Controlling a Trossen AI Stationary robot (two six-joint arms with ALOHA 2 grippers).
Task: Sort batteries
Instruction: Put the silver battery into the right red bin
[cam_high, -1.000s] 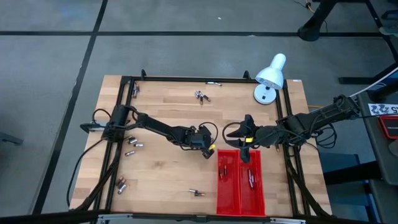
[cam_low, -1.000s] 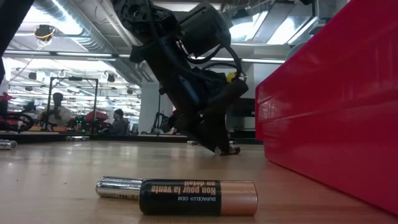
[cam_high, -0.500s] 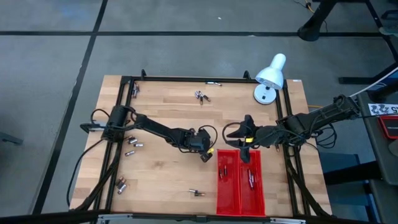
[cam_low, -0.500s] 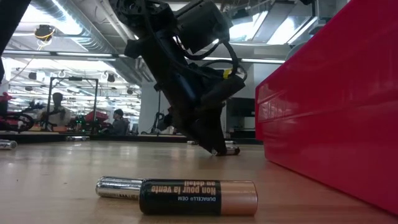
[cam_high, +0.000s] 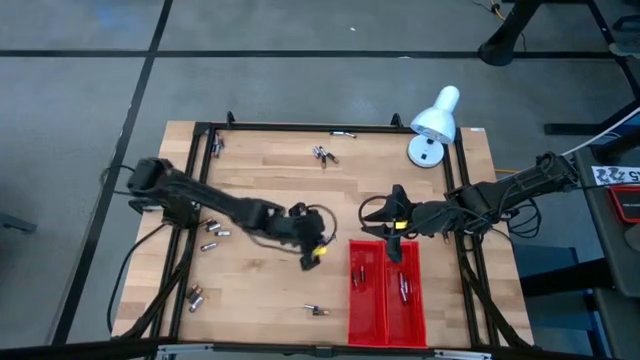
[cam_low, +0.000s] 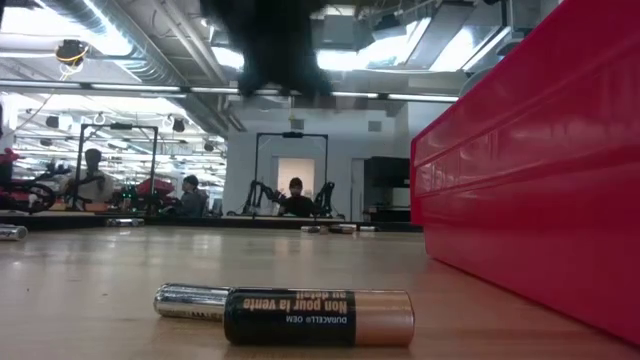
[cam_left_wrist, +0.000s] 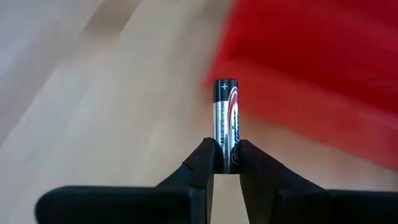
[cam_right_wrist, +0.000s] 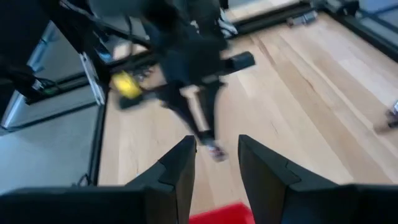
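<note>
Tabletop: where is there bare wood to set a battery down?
Free: the table between the top battery cluster and the left end effector; also the near edge left of the red tray. Crowded: the left rail, where loose batteries lie.

Worktop (cam_high: 270, 180): pale planked wood, smooth, satin. Red tray (cam_low: 530, 170): glossy moulded plastic. Black-and-copper cylindrical battery (cam_low: 318, 317): shiny printed wrap, metallic end. Silver cylindrical battery (cam_left_wrist: 225, 121): glossy foil label. Left tool (cam_left_wrist: 225, 163) fingers: matt black plastic.

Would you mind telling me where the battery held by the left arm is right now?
The battery stands pinched in the left tool, lifted above the wood just left of the red tray, near the table's middle.
</note>
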